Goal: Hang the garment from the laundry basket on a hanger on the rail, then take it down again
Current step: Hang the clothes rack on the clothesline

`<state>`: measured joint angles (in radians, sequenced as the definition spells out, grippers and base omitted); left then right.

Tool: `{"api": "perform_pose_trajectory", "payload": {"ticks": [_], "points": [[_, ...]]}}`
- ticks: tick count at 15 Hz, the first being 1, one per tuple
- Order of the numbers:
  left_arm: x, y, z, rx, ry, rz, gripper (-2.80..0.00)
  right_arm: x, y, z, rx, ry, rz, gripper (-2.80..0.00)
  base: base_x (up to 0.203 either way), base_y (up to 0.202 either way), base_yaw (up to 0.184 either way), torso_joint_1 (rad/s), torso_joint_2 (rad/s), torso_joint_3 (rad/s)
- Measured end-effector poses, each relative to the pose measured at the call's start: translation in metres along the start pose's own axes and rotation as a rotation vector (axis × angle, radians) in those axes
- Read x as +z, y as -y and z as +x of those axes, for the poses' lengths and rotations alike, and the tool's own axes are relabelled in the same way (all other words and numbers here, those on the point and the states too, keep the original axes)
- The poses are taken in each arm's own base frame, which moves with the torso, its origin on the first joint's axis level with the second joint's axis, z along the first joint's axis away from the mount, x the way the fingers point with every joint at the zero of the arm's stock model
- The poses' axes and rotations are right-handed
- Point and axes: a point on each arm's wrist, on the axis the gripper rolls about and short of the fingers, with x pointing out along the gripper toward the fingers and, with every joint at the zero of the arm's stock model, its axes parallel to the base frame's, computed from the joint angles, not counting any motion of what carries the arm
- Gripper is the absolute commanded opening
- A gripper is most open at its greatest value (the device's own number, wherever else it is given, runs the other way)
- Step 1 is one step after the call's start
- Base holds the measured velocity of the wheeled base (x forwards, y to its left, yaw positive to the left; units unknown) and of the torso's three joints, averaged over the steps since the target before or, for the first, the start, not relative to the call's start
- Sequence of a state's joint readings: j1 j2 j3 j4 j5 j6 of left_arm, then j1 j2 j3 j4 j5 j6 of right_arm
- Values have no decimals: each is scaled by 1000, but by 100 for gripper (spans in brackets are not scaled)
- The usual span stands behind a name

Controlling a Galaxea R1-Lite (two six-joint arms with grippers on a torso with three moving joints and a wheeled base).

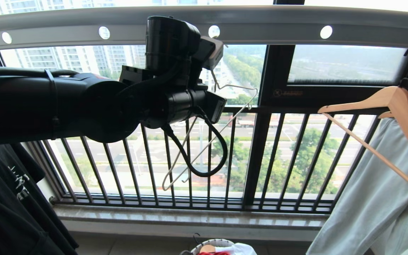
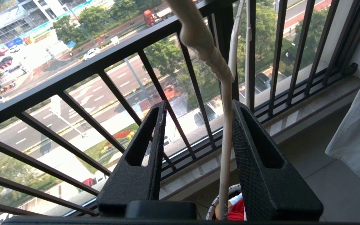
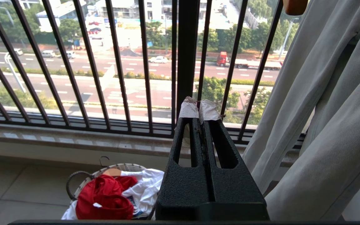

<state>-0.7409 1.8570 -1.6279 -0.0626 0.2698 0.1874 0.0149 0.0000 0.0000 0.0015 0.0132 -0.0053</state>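
Observation:
The grey rail [image 1: 278, 21] with its round holes spans the top of the head view. My left arm's wrist [image 1: 175, 88] is raised just under it and hides the fingers there. A bare cream wire hanger [image 1: 239, 86] hangs tilted behind that wrist, and its hook runs up towards a hole in the rail. In the left wrist view my left gripper [image 2: 198, 104] is open, and the hanger [image 2: 225, 140] runs between the jaws, close to one finger. The red garment [image 3: 105, 197] lies crumpled in the laundry basket [image 3: 73, 184] on the floor. My right gripper [image 3: 199, 109] is parked low and shut on nothing.
A thick wooden hanger [image 1: 395, 102] carries a pale grey-green garment [image 1: 367, 198] at the right. A black T-shirt [image 1: 5, 198] hangs at the left. The black barred window railing [image 1: 260, 159] and a stone sill stand behind. White cloth [image 3: 142, 184] also lies in the basket.

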Motion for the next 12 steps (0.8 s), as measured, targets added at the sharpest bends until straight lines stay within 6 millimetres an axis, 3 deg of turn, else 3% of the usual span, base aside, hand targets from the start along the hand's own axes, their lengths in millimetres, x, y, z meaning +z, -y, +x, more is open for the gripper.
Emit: {"api": "perform_pose_trajectory", "payload": {"ticks": [5, 12], "points": [[-1, -1, -6, -2, -12, -2, 0, 0, 0, 0, 1, 0, 0, -280, 0, 0, 0, 0, 0, 0], [-8, -12, -50, 78, -44, -52, 0, 0, 0, 0, 0, 0, 0, -280, 0, 0, 0, 0, 0, 0]]}}
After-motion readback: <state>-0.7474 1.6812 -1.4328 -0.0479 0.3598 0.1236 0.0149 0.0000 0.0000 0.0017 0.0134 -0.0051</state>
